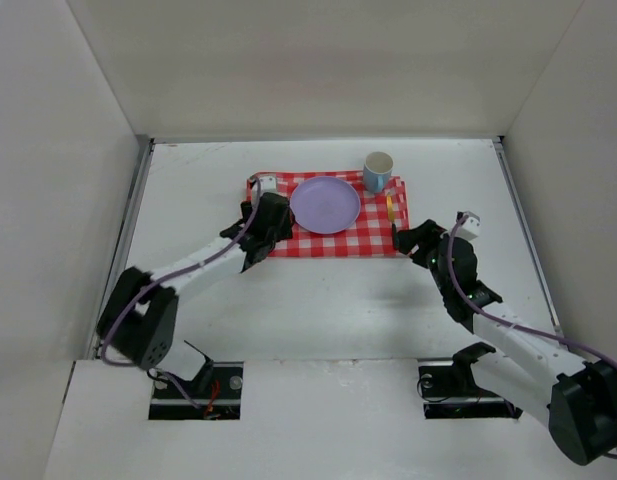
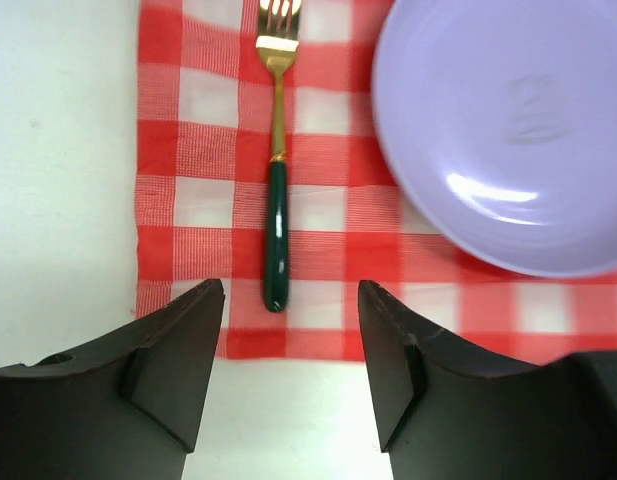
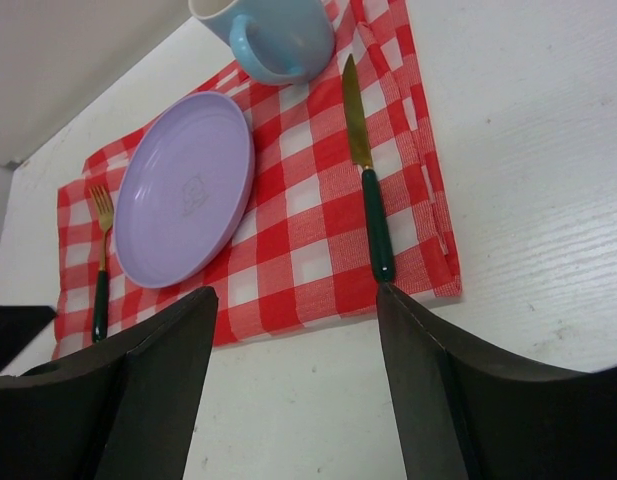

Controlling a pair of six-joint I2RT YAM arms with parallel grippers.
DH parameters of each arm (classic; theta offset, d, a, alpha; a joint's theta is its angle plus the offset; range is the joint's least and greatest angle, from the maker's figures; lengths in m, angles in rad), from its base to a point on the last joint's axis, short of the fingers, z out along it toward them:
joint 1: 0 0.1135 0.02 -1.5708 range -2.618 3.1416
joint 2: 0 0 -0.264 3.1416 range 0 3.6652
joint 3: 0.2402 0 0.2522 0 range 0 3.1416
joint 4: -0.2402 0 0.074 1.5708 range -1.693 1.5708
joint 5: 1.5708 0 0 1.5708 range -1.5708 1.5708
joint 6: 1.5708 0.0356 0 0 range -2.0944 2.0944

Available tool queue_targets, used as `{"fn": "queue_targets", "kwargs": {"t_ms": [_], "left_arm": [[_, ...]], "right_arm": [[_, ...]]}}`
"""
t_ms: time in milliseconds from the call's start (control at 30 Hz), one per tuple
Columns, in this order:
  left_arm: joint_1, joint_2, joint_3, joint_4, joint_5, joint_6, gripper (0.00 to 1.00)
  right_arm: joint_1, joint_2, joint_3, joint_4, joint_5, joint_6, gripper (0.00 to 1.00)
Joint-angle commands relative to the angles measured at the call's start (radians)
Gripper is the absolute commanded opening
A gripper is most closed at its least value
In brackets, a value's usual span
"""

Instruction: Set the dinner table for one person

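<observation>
Status: surface (image 1: pixel 318 310) is the big white top, walled on left, right and far sides, with the arm bases at its near edge. Red-and-white checked cloth (image 1: pixel 373 240) lies flat on it, towards the far side. Lilac plate (image 1: pixel 325 204) sits mid-cloth. Fork (image 2: pixel 276 200), gold head and dark green handle, lies on the cloth just left of the plate, not touching it, tines pointing far. Knife (image 3: pixel 373 200), same gold and green, lies on the cloth right of the plate, blade pointing far towards the mug. Light blue mug (image 1: pixel 378 171) stands upright at the cloth's far right corner.

Left pincer (image 2: pixel 291 295) is at the cloth's near left corner, jaws spread, nothing between them; the fork handle's end lies just ahead of the gap. Right pincer (image 3: pixel 295 300) is at the near right corner, jaws spread wide, empty, with the knife handle's end just beyond its right finger.
</observation>
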Motion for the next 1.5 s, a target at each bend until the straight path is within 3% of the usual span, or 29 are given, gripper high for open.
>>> {"fn": "queue_targets", "kwargs": {"t_ms": [0, 167, 333, 400, 500, 633, 733, 1467], "left_arm": [[-0.003, -0.213, -0.092, 0.038, -0.040, -0.084, 0.54], [0.067, -0.499, -0.282, -0.043, -0.057, -0.229, 0.54], [0.214, -0.725, -0.434, -0.237, -0.046, -0.382, 0.56], [0.274, -0.788, -0.494, -0.277, -0.041, -0.422, 0.57], [0.320, -0.792, -0.522, -0.330, -0.032, -0.480, 0.59], [0.328, -0.712, -0.501, -0.329, -0.014, -0.503, 0.61], [0.322, -0.689, -0.501, -0.303, -0.012, -0.508, 0.62], [0.343, -0.618, -0.472, -0.169, 0.012, -0.499, 0.59]], "right_arm": [[0.010, 0.006, 0.029, 0.062, 0.013, -0.015, 0.71], [0.010, -0.002, 0.019, 0.067, 0.038, -0.011, 0.64], [0.009, -0.037, -0.004, 0.068, 0.067, 0.009, 0.27], [-0.009, -0.045, -0.016, 0.064, 0.087, 0.026, 0.23], [-0.031, -0.051, -0.019, 0.045, 0.104, 0.034, 0.27], [-0.039, -0.062, -0.034, 0.053, 0.125, 0.049, 0.52], [-0.049, -0.065, -0.039, 0.053, 0.128, 0.049, 0.60], [-0.040, -0.077, -0.034, 0.048, 0.147, 0.032, 0.63]]}}
